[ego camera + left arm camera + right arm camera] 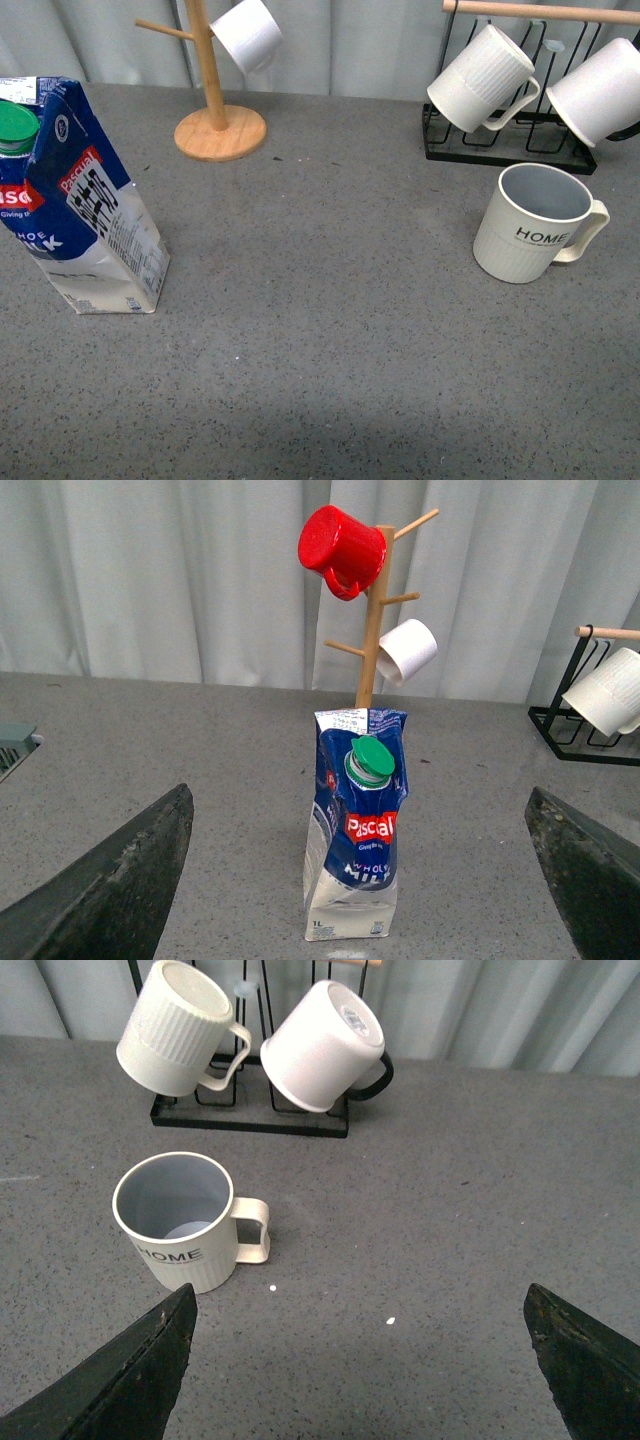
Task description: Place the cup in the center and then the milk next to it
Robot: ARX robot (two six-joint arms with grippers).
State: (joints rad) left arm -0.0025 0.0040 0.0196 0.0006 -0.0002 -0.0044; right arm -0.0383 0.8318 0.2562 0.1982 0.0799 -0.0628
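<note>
Grey table (330, 350), milk (90, 220) left, cup (530, 235) right — rack (500, 150) behind it, left gripper (358, 792), right gripper (358, 1290) both spread

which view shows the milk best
The left wrist view: the milk stands whole and upright near the middle of the picture, with its green cap towards the camera. The front view crops the milk at the left edge, so only part of its lettering shows. The right wrist view does not show it.

Front view looks down on milk (85, 200) and cup (530, 225); left wrist faces milk levelly; right wrist overlooks cup.
</note>
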